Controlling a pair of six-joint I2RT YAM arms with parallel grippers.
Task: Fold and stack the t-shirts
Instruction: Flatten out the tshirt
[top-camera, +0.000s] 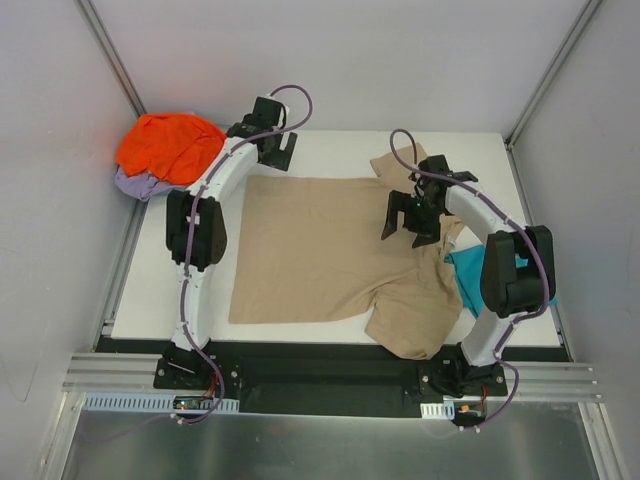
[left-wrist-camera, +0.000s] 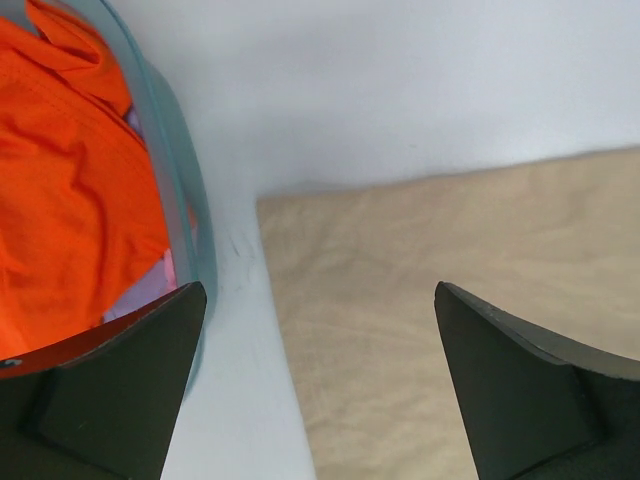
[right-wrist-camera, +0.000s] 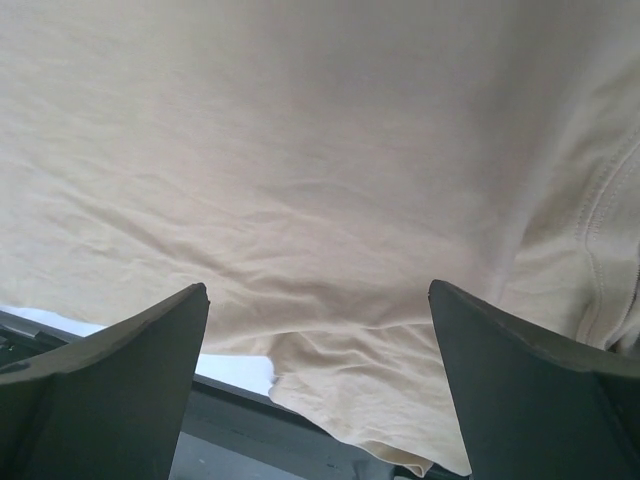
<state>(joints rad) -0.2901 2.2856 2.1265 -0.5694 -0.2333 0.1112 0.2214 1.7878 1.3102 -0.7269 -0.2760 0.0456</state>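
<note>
White table, grey walls — tan t-shirt flat — left gripper, right gripper agape.

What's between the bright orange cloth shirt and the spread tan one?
Left wrist view: the teal-grey plastic basin's rim, then a bare strip of white table.

The tan t-shirt lies spread flat mid-counter, sleeves to the right, one lapping over the near edge. A teal t-shirt peeks out beside it. The orange t-shirt sits crumpled on the lavender t-shirt, far left
</note>
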